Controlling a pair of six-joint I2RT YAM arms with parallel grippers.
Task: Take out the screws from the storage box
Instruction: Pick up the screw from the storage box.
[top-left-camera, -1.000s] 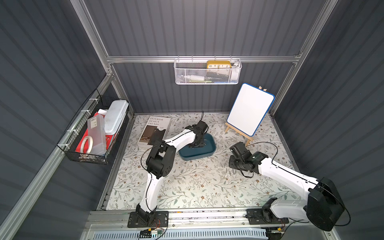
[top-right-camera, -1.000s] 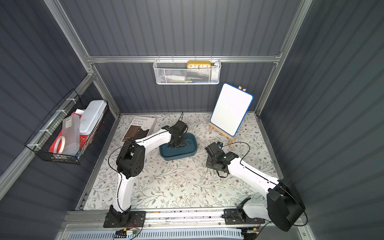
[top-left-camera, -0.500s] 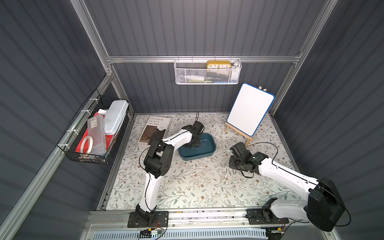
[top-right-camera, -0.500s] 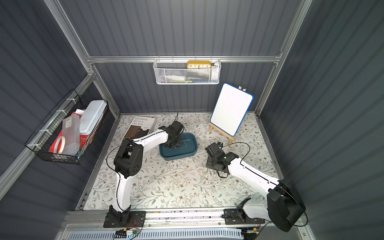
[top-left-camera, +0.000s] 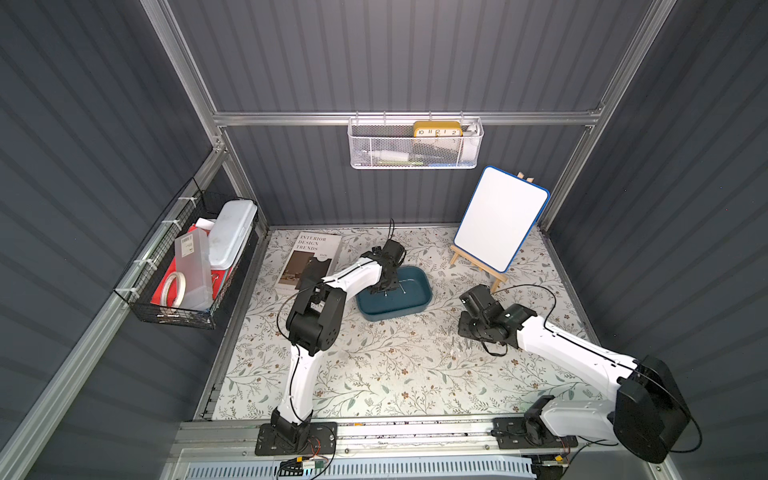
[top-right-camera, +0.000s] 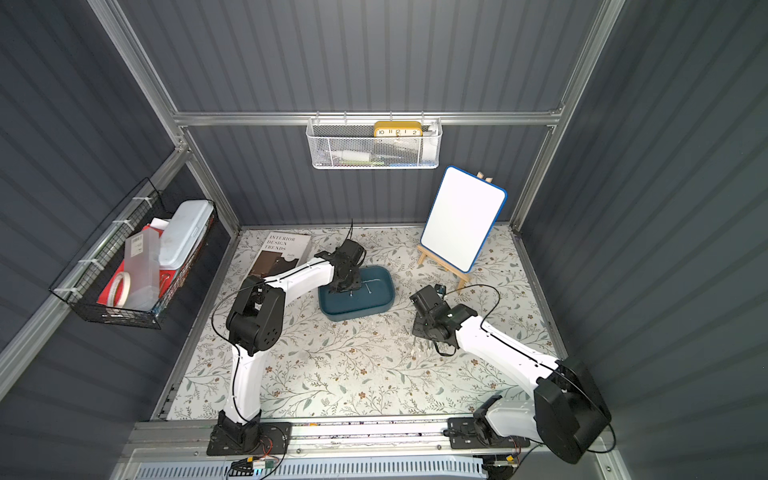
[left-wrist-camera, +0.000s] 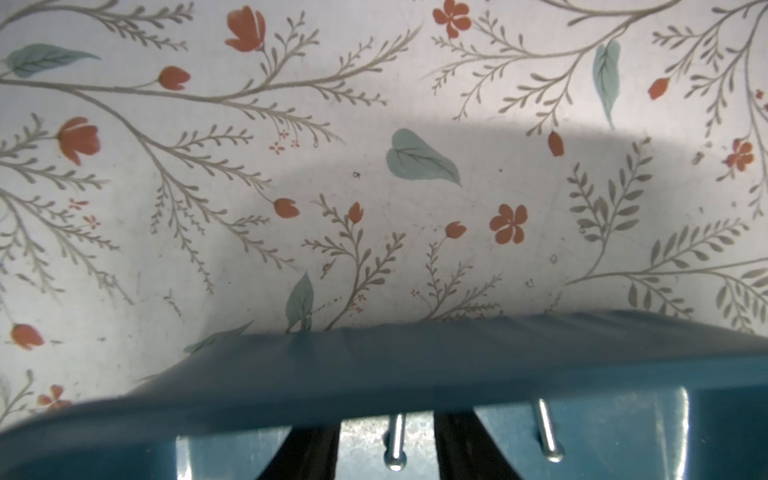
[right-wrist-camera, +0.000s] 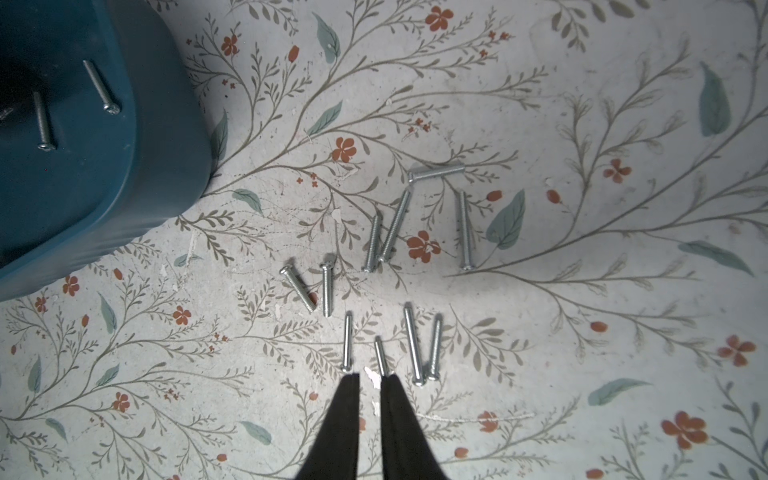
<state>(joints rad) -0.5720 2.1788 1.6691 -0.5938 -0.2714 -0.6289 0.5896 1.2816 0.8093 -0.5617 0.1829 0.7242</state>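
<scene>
Inside the storage box (top-left-camera: 411, 308), at its end nearer the book (top-left-camera: 309, 257), the left end effector (left-wrist-camera: 386, 434) reaches down with its fingers (left-wrist-camera: 316, 449) spread, one on each side of a screw (left-wrist-camera: 395, 442) that lies flat on the teal floor; a gap shows on both sides of that screw, so nothing is pinched; a second screw (left-wrist-camera: 546, 432) lies just beside, outside the fingers; the box's blurred rim hides the fingertips, so I cannot tell whether they touch the floor; in both top views the box sits on the floral desk (top-left-camera: 374, 374), between the book and the right arm; near the box, over bare desk, the right end effector (right-wrist-camera: 370, 377) hangs with its fingers (right-wrist-camera: 345, 415) almost pressed together, only a thin slit between them, pinching nothing; just ahead of it ten screws (right-wrist-camera: 395, 224) lie loose on the desk in a scattered group, most roughly parallel, a thicker one (right-wrist-camera: 436, 172) crosswise at the group's far edge; one lies with its end right at the fingertips; the right wrist view also catches a corner of the box with two screws inside; a whiteboard (top-left-camera: 498, 218) on an easel stands at the back
</scene>
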